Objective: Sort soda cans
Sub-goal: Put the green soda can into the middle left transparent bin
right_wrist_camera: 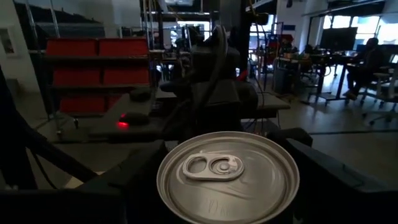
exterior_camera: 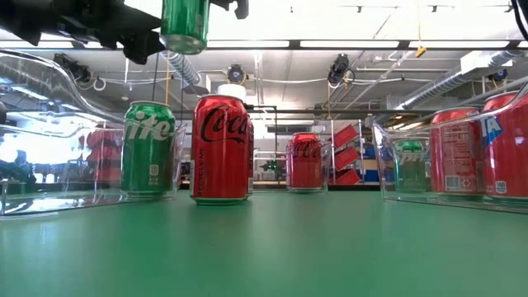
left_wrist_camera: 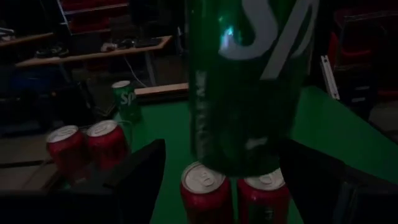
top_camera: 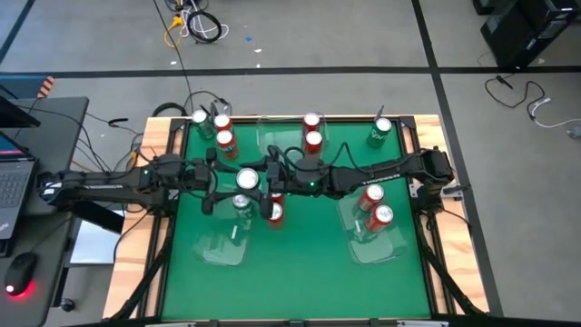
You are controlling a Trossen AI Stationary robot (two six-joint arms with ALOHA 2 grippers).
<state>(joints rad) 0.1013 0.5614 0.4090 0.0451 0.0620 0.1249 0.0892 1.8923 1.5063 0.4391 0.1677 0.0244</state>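
A green soda can [top_camera: 247,179] hangs in the air at the table's middle, lifted clear [exterior_camera: 185,25]. My left gripper [left_wrist_camera: 221,155] comes at it from the left and my right gripper [right_wrist_camera: 225,143] from the right, and both are shut on it. Another green can [exterior_camera: 148,148] stands in the clear left tray [top_camera: 222,245]. A red can [exterior_camera: 221,148] stands upright on the mat just right of it. Two red cans [top_camera: 372,193] [top_camera: 381,215] stand in the right tray [top_camera: 386,247]. My left gripper has the lower part of the green can's body [left_wrist_camera: 242,124] between its two fingers [left_wrist_camera: 140,177], level, from the table's left. The can is upright and lifted clear. Its base shows between the fingers, above the red cans farther off. My right gripper holds the same can just under its silver top [right_wrist_camera: 227,180], one finger [right_wrist_camera: 127,180] on either side, level, from the table's right. The rim stands above the fingers. The contact itself is hidden below the top.
Two red cans [top_camera: 313,132] stand at the far middle. A green can [top_camera: 381,132] stands at the far right. Red cans [top_camera: 225,136] and one more can [top_camera: 200,118] cluster at the far left. Both arms stretch across the table's middle. Bare mat lies along the near edge.
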